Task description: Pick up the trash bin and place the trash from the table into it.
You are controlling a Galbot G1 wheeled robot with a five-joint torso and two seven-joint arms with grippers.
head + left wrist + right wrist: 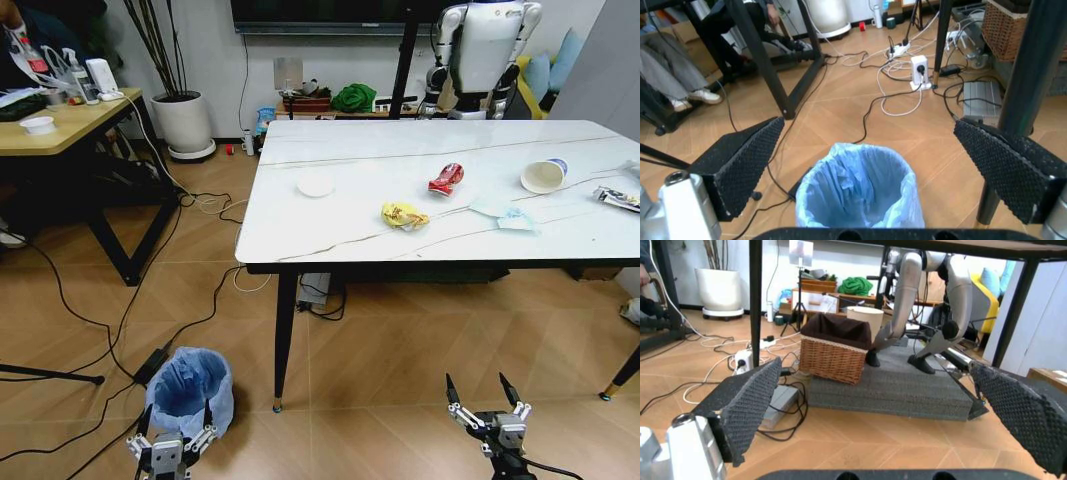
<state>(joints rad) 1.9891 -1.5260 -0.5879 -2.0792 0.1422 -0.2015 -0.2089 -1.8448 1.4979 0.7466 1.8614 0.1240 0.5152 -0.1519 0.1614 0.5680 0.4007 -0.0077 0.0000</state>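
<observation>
In the head view the marble-look table [350, 215] runs off the right edge, so the dark wrapper [620, 198] there is cut off and hard to make out, and the table's far right legs are mostly out of frame. The left gripper [173, 430] sits low at the bottom edge, just in front of the trash bin [190, 390], its 2 fingers spread wide with nothing between them; its lower body is cropped. In the left wrist view the 2 dotted black pads [740, 170] stand far apart on either side of the bin [857, 192], clear of its rim, and the crinkled light-blue bag hides the bin's wall; what can be seen of the inside holds only folds of plastic. The bin stands on the wooden floor beside the table's near left leg [284, 340], next to black cables. The right gripper [488, 400] hangs over bare floor in front of the table, fingers also parted and empty. On the tabletop lie a white disc [316, 185], a yellow wrapper [404, 215], a crushed red can [446, 179], a paper cup [544, 176] tipped on its side and a pale mask [508, 216], all well apart from the bin. In the right wrist view a wicker basket [835, 352] with a dark liner stands under the table; its contents cannot be seen.
</observation>
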